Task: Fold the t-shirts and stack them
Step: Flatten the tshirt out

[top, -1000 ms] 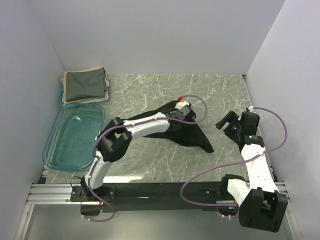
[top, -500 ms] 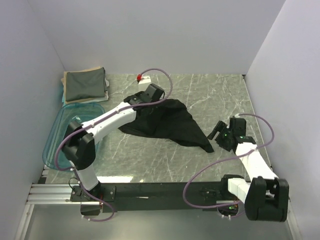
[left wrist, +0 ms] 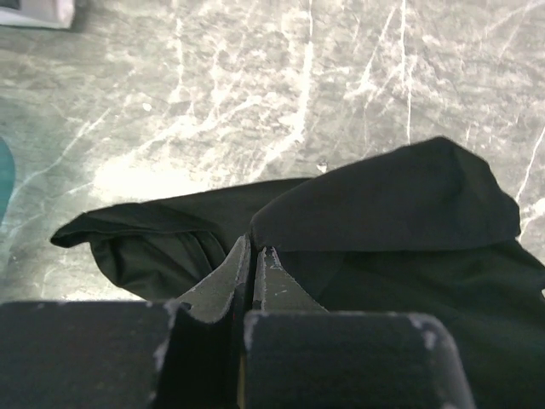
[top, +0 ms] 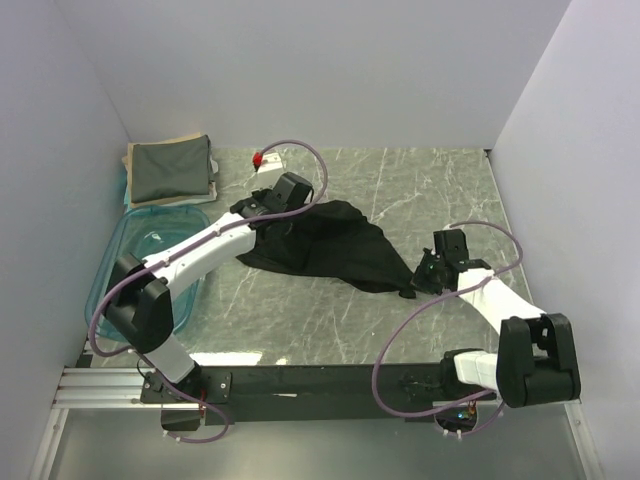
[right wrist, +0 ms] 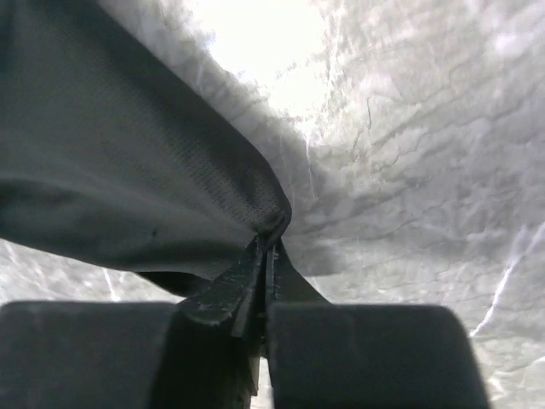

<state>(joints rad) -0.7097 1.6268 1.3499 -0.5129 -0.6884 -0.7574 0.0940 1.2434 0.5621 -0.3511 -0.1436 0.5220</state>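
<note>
A crumpled black t-shirt (top: 330, 245) lies on the marble table, stretched between both arms. My left gripper (top: 262, 208) is shut on the shirt's left upper edge; in the left wrist view its tips (left wrist: 255, 251) pinch a fold of the black t-shirt (left wrist: 400, 204). My right gripper (top: 418, 280) is shut on the shirt's right corner; in the right wrist view its tips (right wrist: 266, 245) clamp the point of the black t-shirt (right wrist: 119, 170). Several folded t-shirts, dark grey-green (top: 170, 170) on top of beige (top: 175, 198), light blue and whitish ones, are stacked at the back left corner.
A clear blue plastic tub (top: 150, 270) stands at the left of the table, below the folded stack. White walls close the table at the back and on both sides. The black rail with the arm bases (top: 330, 385) runs along the near edge.
The right gripper reached left to the shirt's right corner and shut on it. The left gripper carried its edge of the shirt back and left, spreading the cloth out.
</note>
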